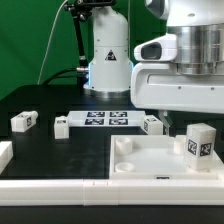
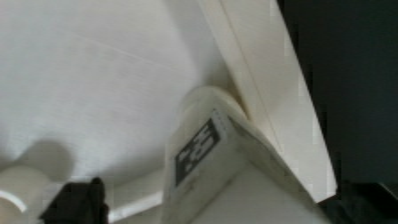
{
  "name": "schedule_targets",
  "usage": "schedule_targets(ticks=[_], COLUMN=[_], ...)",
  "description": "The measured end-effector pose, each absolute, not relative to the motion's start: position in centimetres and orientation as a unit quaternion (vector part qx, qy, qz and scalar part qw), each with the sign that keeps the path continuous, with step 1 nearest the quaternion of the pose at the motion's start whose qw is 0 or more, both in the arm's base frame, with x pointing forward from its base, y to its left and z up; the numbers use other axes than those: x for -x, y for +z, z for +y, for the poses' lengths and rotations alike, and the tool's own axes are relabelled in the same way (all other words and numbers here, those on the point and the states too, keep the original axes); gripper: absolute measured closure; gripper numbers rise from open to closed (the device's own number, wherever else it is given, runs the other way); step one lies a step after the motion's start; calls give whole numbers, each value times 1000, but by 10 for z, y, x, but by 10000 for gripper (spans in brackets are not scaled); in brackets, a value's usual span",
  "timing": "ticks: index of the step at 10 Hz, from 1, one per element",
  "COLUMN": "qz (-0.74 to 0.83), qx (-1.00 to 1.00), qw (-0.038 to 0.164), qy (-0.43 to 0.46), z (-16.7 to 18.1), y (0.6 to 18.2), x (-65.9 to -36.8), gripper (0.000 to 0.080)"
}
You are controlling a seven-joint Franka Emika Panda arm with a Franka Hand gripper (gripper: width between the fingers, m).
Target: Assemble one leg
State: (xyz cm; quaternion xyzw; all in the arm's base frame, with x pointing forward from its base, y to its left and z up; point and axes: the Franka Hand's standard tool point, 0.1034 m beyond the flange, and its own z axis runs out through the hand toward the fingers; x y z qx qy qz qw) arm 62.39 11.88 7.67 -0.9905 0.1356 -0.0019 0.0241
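Note:
The leg (image 1: pixel 200 143), a small white block with a black-and-white tag, stands upright at a corner of the white tabletop (image 1: pixel 140 160) on the exterior view's right. My gripper (image 1: pixel 180 112) hangs just above and behind it. In the wrist view the leg (image 2: pixel 201 150) rises from beside the tabletop's rim (image 2: pixel 258 70) toward the camera. It lies between my dark fingertips (image 2: pixel 75 200), which stand wide apart and do not touch it. My gripper (image 2: pixel 217 208) is open and holds nothing.
Three more white legs lie on the black table (image 1: pixel 24 121), (image 1: pixel 60 126), (image 1: pixel 152 124). The marker board (image 1: pixel 108 120) lies between them. A white part (image 1: pixel 4 154) sits at the left edge. The robot base (image 1: pixel 107 60) stands behind.

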Motion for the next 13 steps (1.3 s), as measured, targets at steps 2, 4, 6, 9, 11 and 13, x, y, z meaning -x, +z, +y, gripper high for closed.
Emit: schedule_targets(ticks=[2, 4, 6, 9, 11, 13], qz=[37, -61, -123, -106, -97, -19], qx=[999, 998, 992, 994, 995, 1000], qw=[17, 16, 16, 17, 17, 19], qy=[0, -5, -9, -8, -8, -11], z=[121, 121, 120, 120, 120, 122], y=[76, 75, 74, 74, 74, 75], x=[-622, -623, -623, -623, -623, -623], gripper=[150, 150, 177, 515, 511, 511])
